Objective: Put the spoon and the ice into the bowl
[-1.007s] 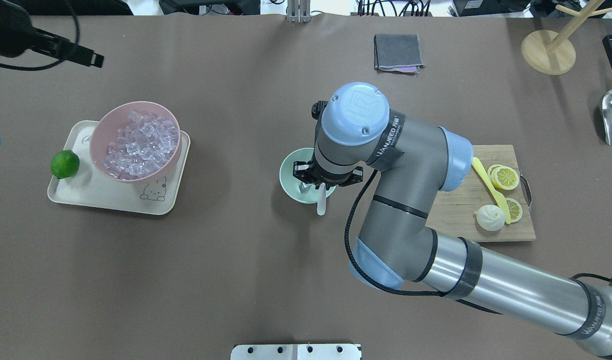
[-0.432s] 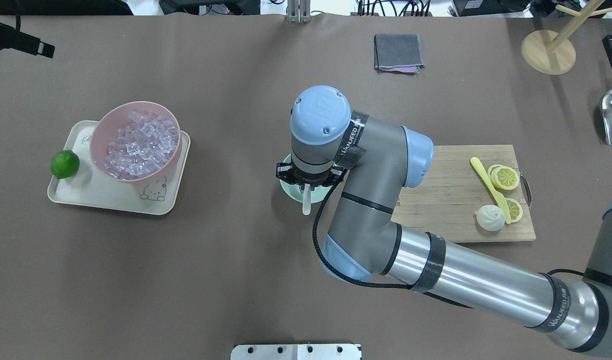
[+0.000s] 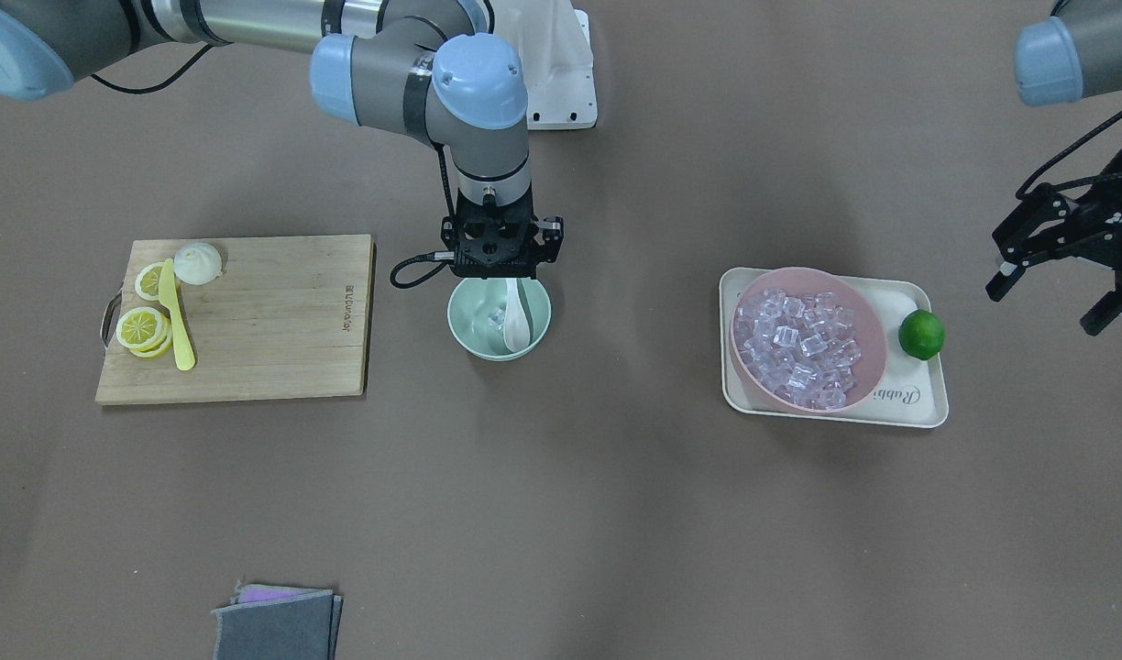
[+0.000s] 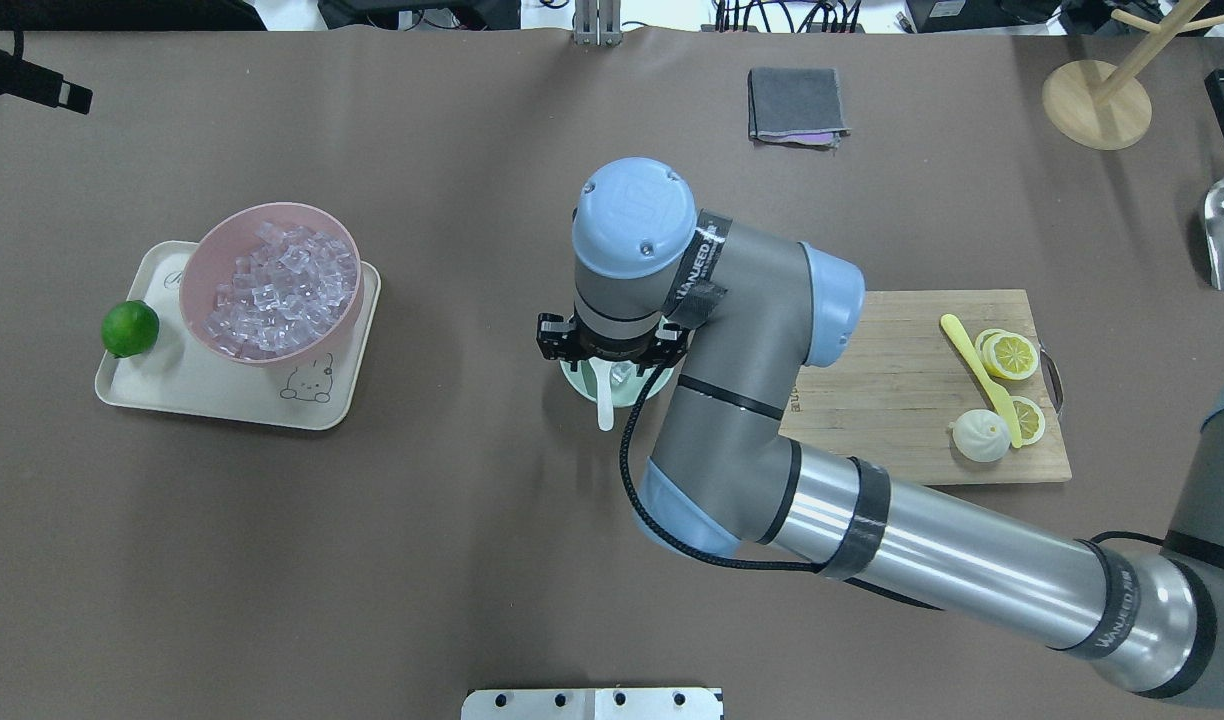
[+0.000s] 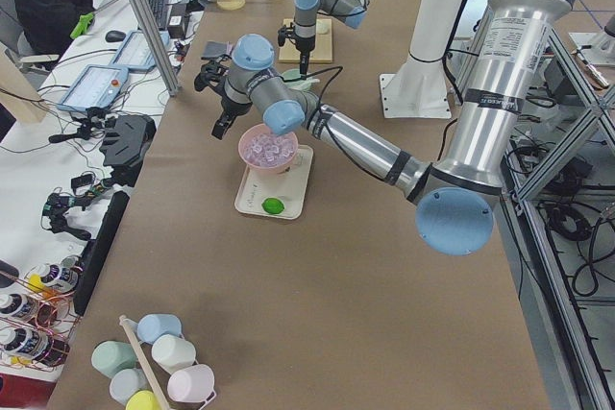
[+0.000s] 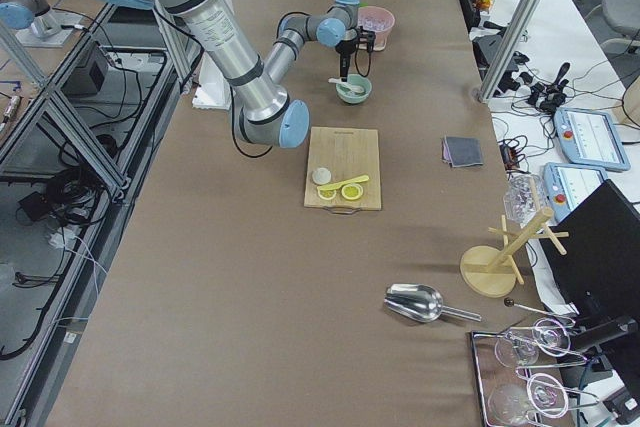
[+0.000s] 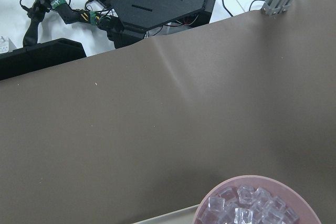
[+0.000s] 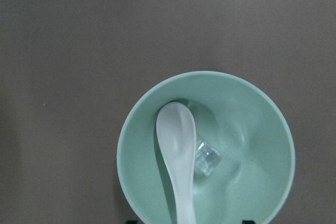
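The pale mint-green bowl [image 3: 469,323] stands mid-table and fills the right wrist view [image 8: 252,145]. The white spoon [image 8: 177,135] lies in it, scoop on the bowl's floor, handle running up over the rim [image 4: 604,405] under my right gripper. One clear ice cube [image 8: 207,158] sits in the bowl, touching the scoop's side. My right gripper [image 3: 503,275] hangs just above the bowl's rim; its fingertips show wide apart at the wrist view's bottom edge, clear of the handle. My left gripper [image 3: 1051,298] is open and empty, raised beyond the tray.
A pink bowl [image 4: 272,353] heaped with ice cubes stands on a cream tray [image 3: 909,403] with a lime [image 3: 921,335]. A wooden cutting board [image 3: 268,321] holds lemon slices, a bun and a yellow knife [image 3: 178,321]. A grey cloth [image 3: 277,623] lies apart.
My right arm carried the spoon leftwards over the mint bowl, and the spoon now rests in it beside the ice cube. My left arm drew further off to the far left.
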